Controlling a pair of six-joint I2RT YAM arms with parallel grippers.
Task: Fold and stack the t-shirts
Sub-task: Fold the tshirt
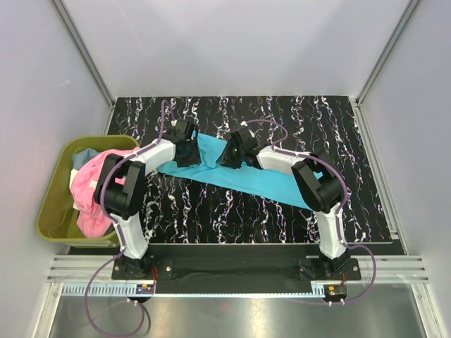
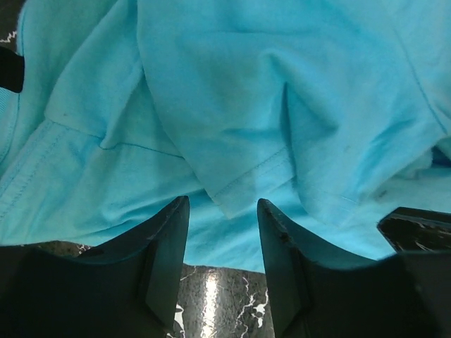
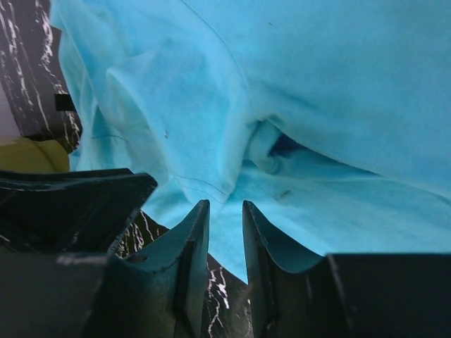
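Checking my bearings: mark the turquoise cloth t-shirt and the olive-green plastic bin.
turquoise cloth t-shirt (image 1: 243, 182), top external view, its middle.
olive-green plastic bin (image 1: 55, 201), top external view, left wall.

Plain bright turquoise cloth t-shirt (image 1: 239, 182) over black tabletop veined with white marbling (image 1: 211, 211); pink cloth shirt (image 1: 88, 186), olive-green plastic bin (image 1: 49, 211).

We find bare marbled table (image 1: 310, 120) along the far edge and on the right, and a strip in front of the turquoise t-shirt (image 1: 246, 182), which lies slantwise across the middle. The left gripper (image 1: 184, 139) and right gripper (image 1: 236, 149) crowd its far edge, near each other, with what seems little room between them. The olive bin (image 1: 51, 211), heaped with a pink t-shirt (image 1: 88, 186), blocks the left side. Walls (image 1: 232, 49) close the back and flanks.
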